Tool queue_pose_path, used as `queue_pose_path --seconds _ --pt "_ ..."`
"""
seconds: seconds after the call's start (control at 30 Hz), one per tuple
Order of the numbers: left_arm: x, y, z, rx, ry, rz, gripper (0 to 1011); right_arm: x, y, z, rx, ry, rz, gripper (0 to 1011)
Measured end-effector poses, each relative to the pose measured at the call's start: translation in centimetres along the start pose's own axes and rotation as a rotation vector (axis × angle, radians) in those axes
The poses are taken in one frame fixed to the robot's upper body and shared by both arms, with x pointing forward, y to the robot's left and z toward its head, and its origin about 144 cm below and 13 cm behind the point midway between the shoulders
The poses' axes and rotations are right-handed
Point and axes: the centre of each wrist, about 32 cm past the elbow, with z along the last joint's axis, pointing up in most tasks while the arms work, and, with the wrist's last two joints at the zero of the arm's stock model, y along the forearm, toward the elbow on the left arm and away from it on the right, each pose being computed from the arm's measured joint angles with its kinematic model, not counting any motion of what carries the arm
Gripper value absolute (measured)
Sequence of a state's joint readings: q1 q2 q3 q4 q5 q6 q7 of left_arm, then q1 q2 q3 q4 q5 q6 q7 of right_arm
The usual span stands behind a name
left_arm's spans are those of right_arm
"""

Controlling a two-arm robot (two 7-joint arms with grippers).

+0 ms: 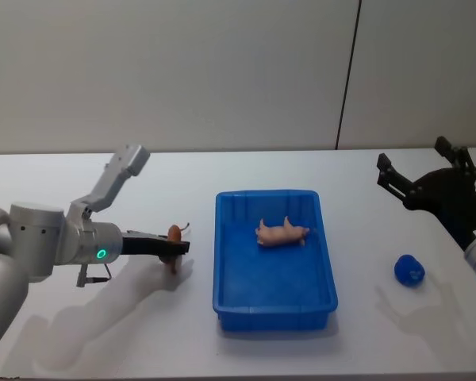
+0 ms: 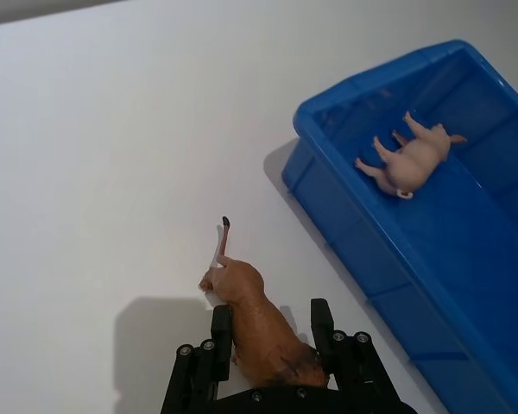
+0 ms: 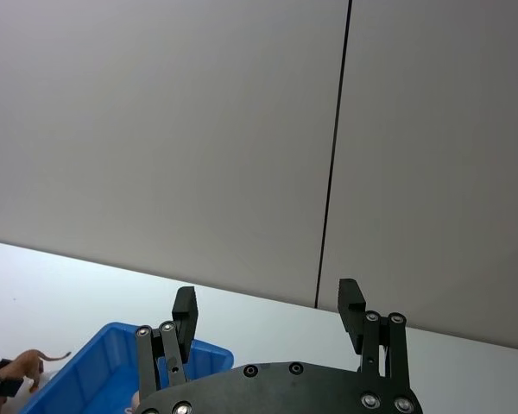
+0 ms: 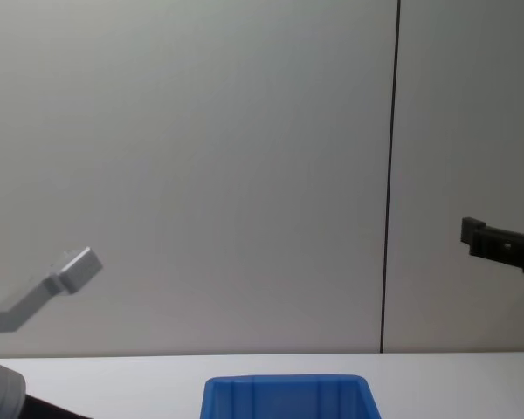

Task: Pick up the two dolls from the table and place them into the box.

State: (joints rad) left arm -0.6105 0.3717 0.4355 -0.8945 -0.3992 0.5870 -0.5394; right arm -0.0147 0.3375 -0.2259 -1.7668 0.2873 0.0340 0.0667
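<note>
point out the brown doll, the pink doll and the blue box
brown doll [image 2: 259, 329], left wrist view, middle of its body
pink doll [image 1: 280, 232], head view, middle of its body
blue box [image 1: 274, 319], head view, its near outer wall

A robotics lab or test room is suggested by the bare white worktop [image 1: 285, 171], which is backed by plain grey wall panels [image 4: 201, 157] split by one dark seam [image 4: 390, 175], and by the grey robot arm [image 1: 40, 238] set over it.
</note>
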Motion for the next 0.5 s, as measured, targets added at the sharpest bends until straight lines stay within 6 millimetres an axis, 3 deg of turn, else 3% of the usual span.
queue_pose_path --seconds 0.5 --pt "0.0 3.3 -0.2 -0.206 0.003 0.095 564 0.0 0.0 0.0 0.0 0.0 0.0 1001"
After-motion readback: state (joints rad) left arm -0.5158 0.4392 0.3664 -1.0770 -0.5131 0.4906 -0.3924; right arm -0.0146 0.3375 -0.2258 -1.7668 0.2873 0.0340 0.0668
